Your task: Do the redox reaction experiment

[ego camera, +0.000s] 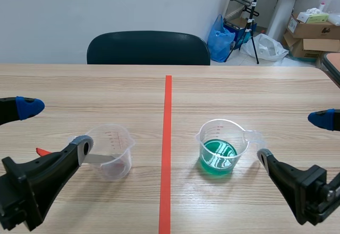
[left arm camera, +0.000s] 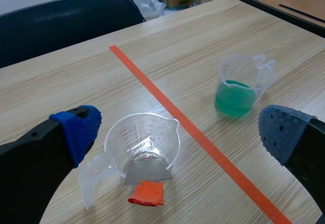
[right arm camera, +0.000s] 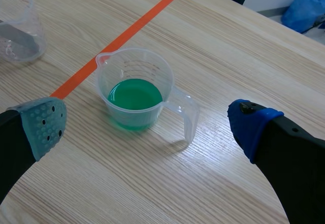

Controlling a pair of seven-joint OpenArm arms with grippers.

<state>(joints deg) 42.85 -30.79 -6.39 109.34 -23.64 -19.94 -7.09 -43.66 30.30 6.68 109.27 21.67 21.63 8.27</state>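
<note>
Left gripper (ego camera: pixel 57 127), right gripper (ego camera: pixel 293 137) both spread, empty. Risk: off-centre pinch on green cup (ego camera: pixel 218 148) right of tape line (ego camera: pixel 168 138) tips it, spilling before strip cup (ego camera: pixel 109 152).

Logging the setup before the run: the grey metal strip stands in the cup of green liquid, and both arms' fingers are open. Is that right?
Not quite. The grey metal strip sits in the other clear cup, which holds no green liquid, not in the cup of green liquid. The left wrist view shows it. The rest stands.
</note>
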